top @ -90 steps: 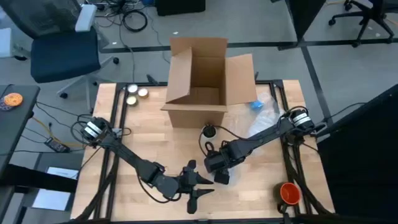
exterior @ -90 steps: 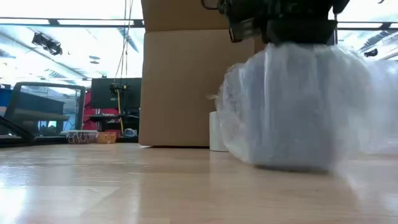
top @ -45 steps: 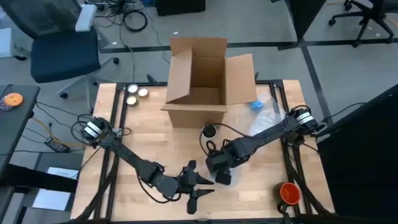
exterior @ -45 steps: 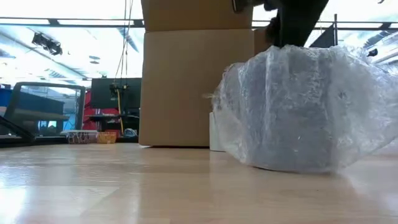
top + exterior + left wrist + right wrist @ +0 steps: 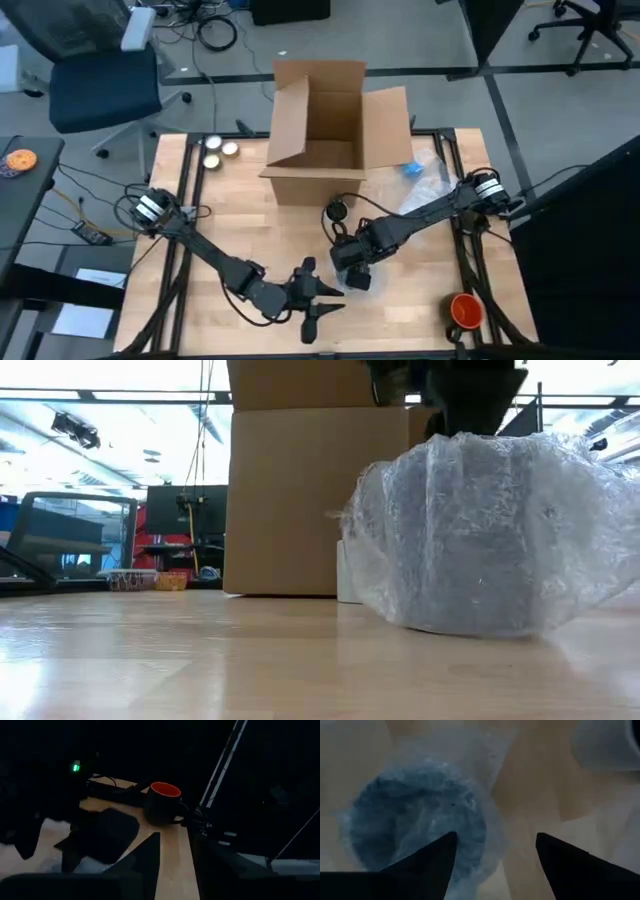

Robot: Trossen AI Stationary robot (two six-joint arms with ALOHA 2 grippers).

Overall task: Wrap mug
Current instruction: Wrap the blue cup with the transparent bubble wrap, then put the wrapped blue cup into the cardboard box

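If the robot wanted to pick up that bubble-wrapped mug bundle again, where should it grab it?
Probably from straight above, closing across the round middle of the bubble-wrapped mug bundle. It stands upright on the wooden table, and the open right gripper already hangs over it. The loose wrap edges would likely slip.

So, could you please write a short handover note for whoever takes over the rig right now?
Right gripper: open, just above the bubble-wrapped mug, not touching it.
Left gripper: open, idle at the table's front edge.
The wrapped mug stands on the table in front of the cardboard box. A second, unwrapped black mug with an orange inside sits near the right front corner.
Done: the mug is covered in wrap.
Left: whether the wrap is secured cannot be told; the box looks empty.
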